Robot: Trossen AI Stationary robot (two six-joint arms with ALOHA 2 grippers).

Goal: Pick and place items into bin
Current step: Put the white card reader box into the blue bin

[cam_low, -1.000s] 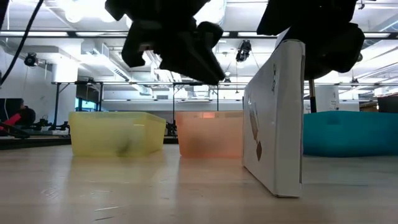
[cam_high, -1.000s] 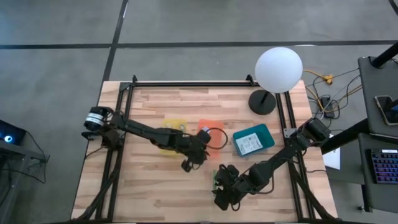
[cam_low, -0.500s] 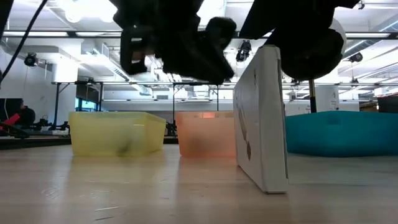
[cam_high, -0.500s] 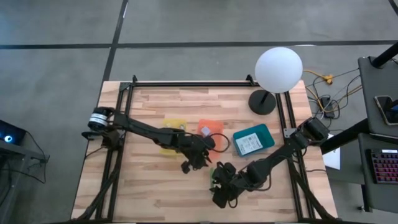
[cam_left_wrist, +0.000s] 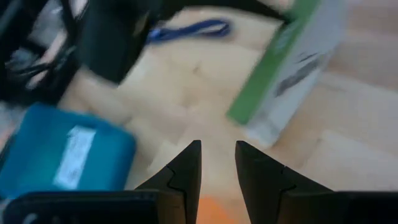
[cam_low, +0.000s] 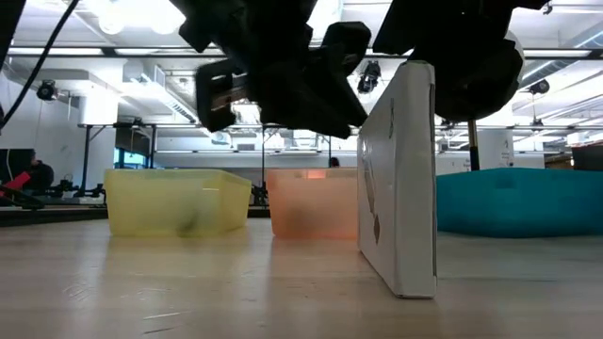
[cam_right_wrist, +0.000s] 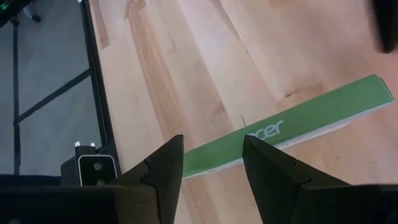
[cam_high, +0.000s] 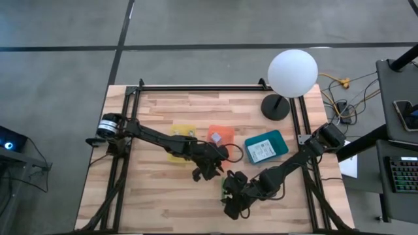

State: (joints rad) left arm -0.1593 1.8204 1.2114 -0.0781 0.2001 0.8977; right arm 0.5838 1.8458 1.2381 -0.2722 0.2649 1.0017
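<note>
Box (cam_low: 400, 179), white and flat with 1 narrow green edge, stands upright on its thin side near the front middle of the table. We take the rest from largest to smallest.

Under everything lies the wooden table (cam_high: 163, 196), with pale planks and a black frame along its sides. 2 dark arms reach in over it, and their ends come close together near the box. At the far right corner stands a white globe lamp (cam_high: 292, 73) on a dark round base.

3 bins sit in a row across the middle. The teal bin (cam_high: 266, 147) is the biggest and lies to the right, with a white-labelled packet (cam_high: 262, 151) inside. The yellow bin (cam_low: 174, 202) is on the left, and the orange bin (cam_low: 311, 202) is between them.

In the low view the box's broad white face carries a faint dark print. In the right wrist view its green edge faces up and shows white "acer" lettering. It is apart from all 3 bins, in front of the orange one.

The right gripper (cam_right_wrist: 211, 146) hangs directly over the box's green edge. We cannot tell whether it has hold of the box.

The left gripper (cam_left_wrist: 217, 149) hovers between the orange bin and the box. Its fingers (cam_left_wrist: 186, 168) stand a little apart and hold nothing.
</note>
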